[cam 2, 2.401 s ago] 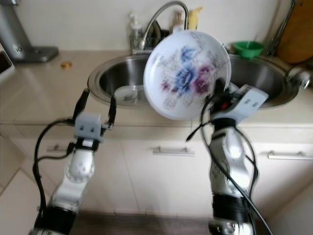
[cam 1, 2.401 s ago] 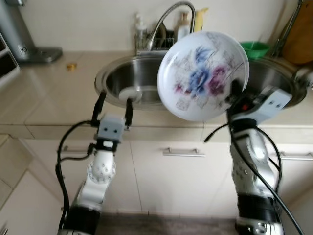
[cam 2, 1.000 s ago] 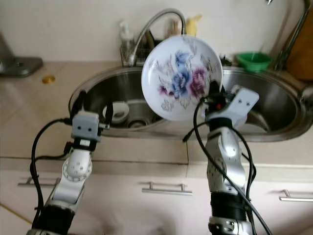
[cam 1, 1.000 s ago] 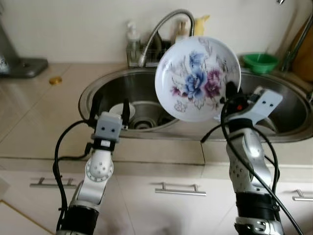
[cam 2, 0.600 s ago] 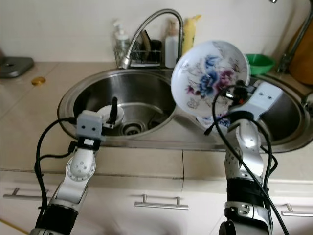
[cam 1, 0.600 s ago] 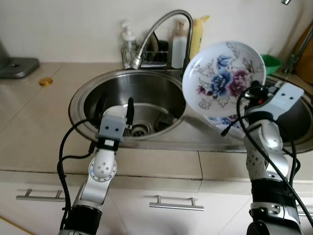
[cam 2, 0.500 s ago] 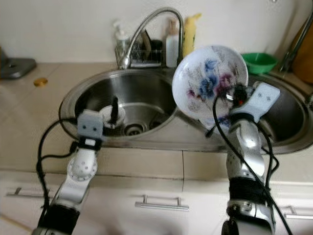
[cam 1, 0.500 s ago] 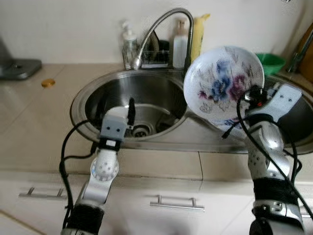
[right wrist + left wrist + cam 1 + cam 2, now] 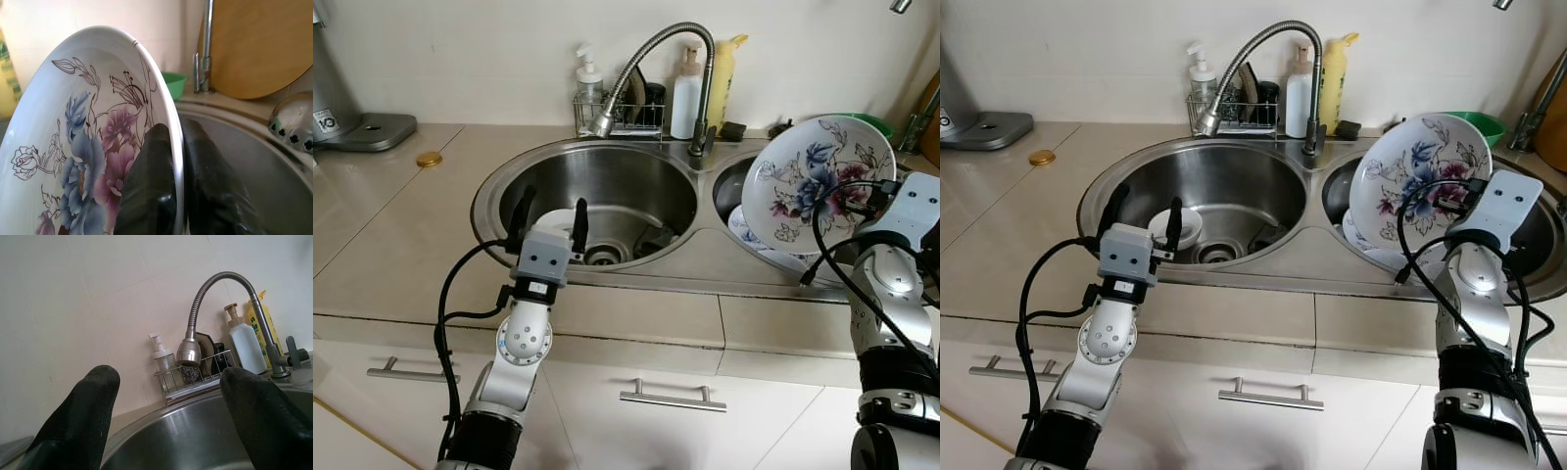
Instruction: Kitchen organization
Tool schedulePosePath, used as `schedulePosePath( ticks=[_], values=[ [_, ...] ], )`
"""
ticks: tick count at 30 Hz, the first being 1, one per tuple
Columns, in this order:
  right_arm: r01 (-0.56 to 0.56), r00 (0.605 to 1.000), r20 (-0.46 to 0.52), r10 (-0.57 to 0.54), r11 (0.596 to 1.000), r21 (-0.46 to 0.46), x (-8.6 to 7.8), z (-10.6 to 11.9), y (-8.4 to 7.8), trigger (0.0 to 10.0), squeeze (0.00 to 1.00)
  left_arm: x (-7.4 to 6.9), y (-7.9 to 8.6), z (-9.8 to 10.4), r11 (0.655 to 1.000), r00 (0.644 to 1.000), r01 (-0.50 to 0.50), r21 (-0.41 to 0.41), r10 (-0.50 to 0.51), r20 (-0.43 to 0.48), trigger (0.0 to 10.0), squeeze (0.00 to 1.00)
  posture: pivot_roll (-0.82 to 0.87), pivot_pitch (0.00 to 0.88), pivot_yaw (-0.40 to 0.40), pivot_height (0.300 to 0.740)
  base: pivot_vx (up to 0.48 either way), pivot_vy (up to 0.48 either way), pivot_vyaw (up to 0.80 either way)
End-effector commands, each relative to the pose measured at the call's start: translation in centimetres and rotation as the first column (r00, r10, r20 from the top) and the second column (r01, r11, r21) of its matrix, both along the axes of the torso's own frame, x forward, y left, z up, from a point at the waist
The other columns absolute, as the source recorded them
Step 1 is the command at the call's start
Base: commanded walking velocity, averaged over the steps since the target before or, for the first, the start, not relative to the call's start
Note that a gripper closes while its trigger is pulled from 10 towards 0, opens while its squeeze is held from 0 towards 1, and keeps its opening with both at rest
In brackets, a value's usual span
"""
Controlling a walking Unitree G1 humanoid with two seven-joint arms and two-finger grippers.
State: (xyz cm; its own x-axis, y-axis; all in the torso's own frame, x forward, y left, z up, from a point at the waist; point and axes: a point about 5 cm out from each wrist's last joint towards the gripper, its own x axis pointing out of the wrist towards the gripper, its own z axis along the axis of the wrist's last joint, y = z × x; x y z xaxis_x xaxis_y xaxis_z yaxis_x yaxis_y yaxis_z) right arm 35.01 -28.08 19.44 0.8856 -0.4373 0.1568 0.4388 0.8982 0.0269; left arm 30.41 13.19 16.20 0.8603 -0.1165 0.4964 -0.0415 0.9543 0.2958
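Floral plate [image 9: 811, 186], right end effector [image 9: 179, 166]

Far behind the tap [image 9: 651, 59]: soap dispenser [image 9: 586, 78], white bottle [image 9: 684, 90], yellow bottle [image 9: 722, 76]. Gold lid far left on worktop [image 9: 391, 235].

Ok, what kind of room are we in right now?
A home kitchen, by the look of it: a double steel sink with a gooseneck tap, soap bottles behind it, and the right claw holding a floral plate over the right basin.
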Motion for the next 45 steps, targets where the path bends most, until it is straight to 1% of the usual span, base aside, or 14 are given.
schedulePosePath(
  ticks=[1, 7, 9, 10, 11, 16, 17, 32, 34, 35, 42, 43, 44, 45],
  values=[
    [-0.039, 0.998, -0.040, 0.038, 0.999, -0.030, 0.6, 0.1, 0.6, 0.0, 0.00, 0.1, -0.2, -0.2, 1.000, 1.000, 0.010, 0.005, -0.010, -0.011, 10.0, 0.00, 0.04, 0.000, 0.021, 0.740, 0.000, 0.000, 0.00],
    [-0.136, 0.951, -0.284, 0.119, 0.990, -0.041, 1.2, -3.5, 2.1, 0.0, 0.00, 0.1, -0.1, -0.2, 1.000, 1.000, 0.014, 0.012, -0.014, -0.017, 10.0, 0.00, 0.04, 0.000, 0.021, 0.740, 0.000, 0.000, 0.00],
    [-0.154, 0.942, -0.306, 0.135, 0.987, -0.037, 1.3, -3.8, 2.3, 1.4, 0.00, 0.1, -0.1, -0.2, 1.000, 1.000, 0.014, 0.013, -0.014, -0.018, 10.0, 0.00, 0.04, 0.000, 0.021, 0.740, 0.000, 0.000, 0.00],
    [-0.150, 0.939, -0.317, 0.133, 0.988, -0.029, 1.3, -3.9, 2.4, 4.8, 0.00, 0.1, -0.1, -0.2, 1.000, 1.000, 0.013, 0.014, -0.013, -0.020, 10.0, 0.00, 0.04, 0.000, 0.021, 0.740, 0.000, 0.000, 0.00],
    [-0.153, 0.932, -0.335, 0.137, 0.988, -0.023, 1.4, -4.1, 2.5, 10.0, 0.00, 0.1, -0.1, -0.3, 1.000, 1.000, 0.013, 0.014, -0.013, -0.021, 10.0, 0.00, 0.04, 0.000, 0.021, 0.740, 0.000, 0.000, 0.00],
    [-0.136, 0.912, -0.381, 0.153, 0.988, 0.071, 1.5, -5.2, 2.5, 10.0, 0.00, 0.0, -0.2, -0.5, 1.000, 0.999, 0.014, 0.017, -0.014, -0.030, 10.0, 0.00, 0.05, 0.000, 0.017, 0.740, 0.000, 0.000, 0.00],
    [-0.118, 0.912, -0.380, 0.154, 0.986, 0.117, 1.5, -5.4, 2.5, 10.0, 1.00, 0.1, -0.2, -0.5, 1.000, 0.999, 0.014, 0.018, -0.013, -0.033, 10.0, 0.00, 0.05, 0.000, 0.017, 0.740, 0.000, 0.000, 0.00],
    [0.013, 0.930, -0.364, 0.062, 0.980, 0.200, 0.8, -6.0, 0.8, 10.0, 1.00, 0.1, -0.2, -0.8, 1.000, 0.998, 0.020, 0.024, -0.019, -0.052, 10.0, 0.00, 0.04, 0.000, 0.021, 0.740, 0.000, 0.000, 0.00],
    [0.024, 0.946, -0.320, 0.043, 0.979, 0.202, 0.8, -5.4, 0.6, 10.0, 1.00, 0.2, -0.3, -0.8, 0.999, 0.998, 0.021, 0.024, -0.020, -0.053, 10.0, 0.00, 0.04, 0.000, 0.022, 0.740, 0.000, 0.000, 0.00],
    [0.019, 0.981, -0.193, 0.021, 0.979, 0.204, 0.9, -3.8, 0.6, 10.0, 1.00, 0.2, -0.3, -0.8, 1.000, 0.998, 0.023, 0.021, -0.022, -0.053, 10.0, 0.00, 0.04, 0.000, 0.022, 0.740, 0.000, 0.000, 0.00],
    [-0.081, 0.994, 0.079, 0.070, 0.985, 0.151, 0.8, 0.0, 2.2, 10.0, 1.00, -0.1, -0.3, -0.2, 0.999, 0.999, 0.032, -0.005, -0.032, -0.018, 10.0, 0.00, 0.04, 0.000, 0.023, 0.740, 0.000, 0.000, 0.00],
    [-0.126, 0.984, 0.141, 0.110, 0.986, 0.113, 0.7, 0.9, 3.2, 10.0, 0.41, -0.2, -0.2, 0.1, 1.000, 1.000, 0.022, 0.009, -0.022, 0.010, 10.0, 0.00, 0.04, 0.000, 0.023, 0.740, 0.000, 0.000, 0.00],
    [-0.164, 0.972, 0.182, 0.148, 0.983, 0.080, 0.6, 1.3, 4.0, 10.0, 0.00, -0.3, -0.3, 0.6, 0.999, 0.999, 0.022, 0.031, -0.024, 0.043, 10.0, 0.00, 0.04, 0.000, 0.023, 0.740, 0.000, 0.000, 0.00],
    [-0.192, 0.961, 0.212, 0.175, 0.979, 0.061, 0.4, 1.7, 4.7, 10.0, 0.00, -0.5, -0.4, 0.9, 0.999, 0.997, 0.021, 0.044, -0.024, 0.067, 10.0, 0.00, 0.04, 0.000, 0.023, 0.740, 0.000, 0.000, 0.00]
  ],
)
